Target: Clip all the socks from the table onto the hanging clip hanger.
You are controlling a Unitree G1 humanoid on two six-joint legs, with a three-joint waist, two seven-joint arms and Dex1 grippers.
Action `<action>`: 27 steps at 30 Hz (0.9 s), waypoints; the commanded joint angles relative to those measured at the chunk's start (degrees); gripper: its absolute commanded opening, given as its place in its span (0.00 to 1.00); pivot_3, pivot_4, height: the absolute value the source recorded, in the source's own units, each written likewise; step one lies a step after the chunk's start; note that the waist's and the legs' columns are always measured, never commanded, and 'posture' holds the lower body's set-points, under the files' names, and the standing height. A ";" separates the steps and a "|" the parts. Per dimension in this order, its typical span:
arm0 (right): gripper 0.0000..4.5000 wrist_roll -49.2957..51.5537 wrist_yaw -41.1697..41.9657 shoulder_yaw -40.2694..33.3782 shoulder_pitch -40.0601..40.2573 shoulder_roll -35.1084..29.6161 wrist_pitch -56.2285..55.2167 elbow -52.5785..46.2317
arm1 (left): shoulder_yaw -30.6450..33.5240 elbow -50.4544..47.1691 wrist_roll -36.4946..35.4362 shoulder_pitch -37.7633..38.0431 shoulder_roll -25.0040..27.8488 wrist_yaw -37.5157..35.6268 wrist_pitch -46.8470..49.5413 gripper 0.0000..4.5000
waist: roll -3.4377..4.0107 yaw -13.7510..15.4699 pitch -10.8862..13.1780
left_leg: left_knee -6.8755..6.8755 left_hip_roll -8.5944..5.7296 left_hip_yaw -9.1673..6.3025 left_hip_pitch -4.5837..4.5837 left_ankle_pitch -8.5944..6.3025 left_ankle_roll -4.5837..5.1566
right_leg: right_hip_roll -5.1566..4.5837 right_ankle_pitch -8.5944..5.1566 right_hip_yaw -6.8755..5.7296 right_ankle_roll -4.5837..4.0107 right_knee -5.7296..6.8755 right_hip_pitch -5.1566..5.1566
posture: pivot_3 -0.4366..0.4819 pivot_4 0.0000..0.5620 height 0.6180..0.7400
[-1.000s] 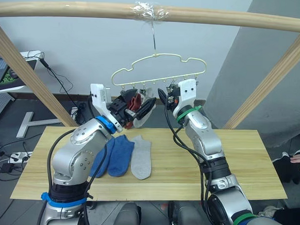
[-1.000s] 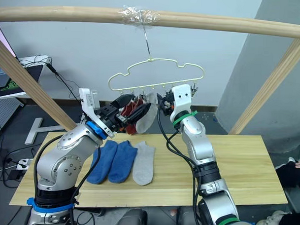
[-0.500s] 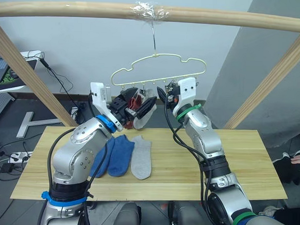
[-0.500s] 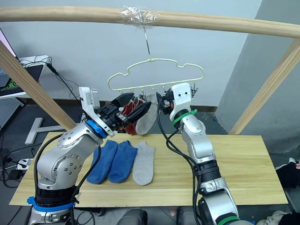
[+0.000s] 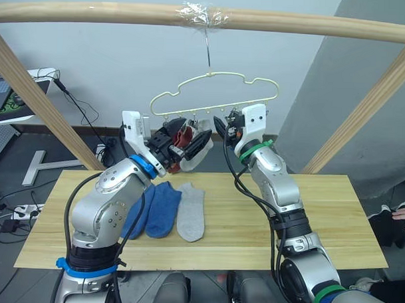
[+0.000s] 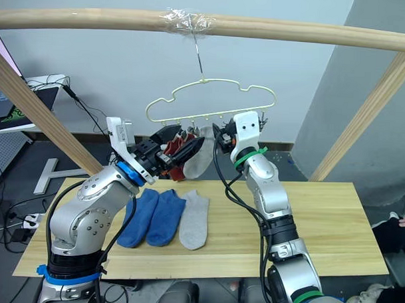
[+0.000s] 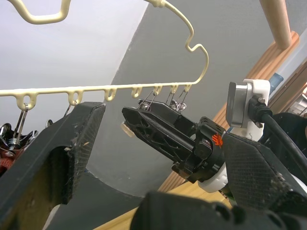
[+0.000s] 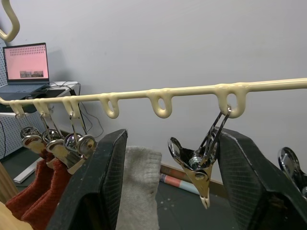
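The pale yellow clip hanger (image 8: pixel 192 89) hangs from tape on the frame bar. Two rust red socks (image 5: pixel 183 135) hang clipped at its left end. A light grey sock (image 6: pixel 197 161) hangs beside them with its top at clip height. I cannot tell what holds it. My left gripper (image 5: pixel 190 134) is raised in front of these socks, fingers spread wide. My right gripper (image 8: pixel 172 135) is open, its fingers on either side of a free metal clip (image 8: pixel 196 165). Two blue socks (image 5: pixel 150 209) and a grey sock (image 5: pixel 191 211) lie on the table (image 5: pixel 320 215).
A thick wooden bar (image 5: pixel 127 14) spans the top on slanted wooden posts (image 5: pixel 38 92) at both sides. A desk with a laptop (image 5: pixel 5 95) and floor cables are at the far left. A person's hand (image 5: pixel 403 215) shows at the right edge.
My right gripper has stayed still at the clip row. The left gripper and the socks have stayed put.
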 commanded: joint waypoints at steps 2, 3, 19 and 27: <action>0.64 0.52 -0.24 -0.35 -1.65 0.43 -0.97 -1.11 | 0.19 -1.78 0.12 -1.02 -0.23 -0.47 -1.78 1.00 | 0.00 0.00 0.00 | 0.00 0.00 0.00 0.00 0.00 0.00 | 0.00 0.00 0.00 0.00 0.00 0.00 | 0.56 0.31 1.00; 0.64 0.58 -0.24 -0.38 -1.67 0.46 -0.91 -1.09 | 0.15 -1.72 0.19 -1.10 -0.26 -0.48 -1.86 1.00 | 0.00 0.00 0.00 | 0.00 0.00 0.00 0.00 0.00 0.00 | 0.00 0.00 0.00 0.00 0.00 0.00 | 0.56 0.31 1.00; 0.35 0.36 -0.90 -0.45 -1.95 0.10 -0.78 -0.80 | -0.29 -1.83 0.33 -0.71 -0.53 -0.45 -2.34 1.00 | 0.00 0.02 0.00 | 0.00 0.00 0.00 0.00 0.00 0.00 | 0.00 0.00 0.00 0.00 0.00 0.00 | 0.56 0.30 1.00; 0.00 0.29 -0.94 -0.28 -1.73 -0.01 -0.68 -0.87 | -0.74 -1.99 0.30 -0.57 -0.60 -0.31 -2.61 1.00 | 0.00 0.02 0.00 | -0.01 0.00 0.00 0.00 0.00 0.00 | 0.00 0.00 0.00 0.00 0.00 -0.01 | 0.56 0.29 1.00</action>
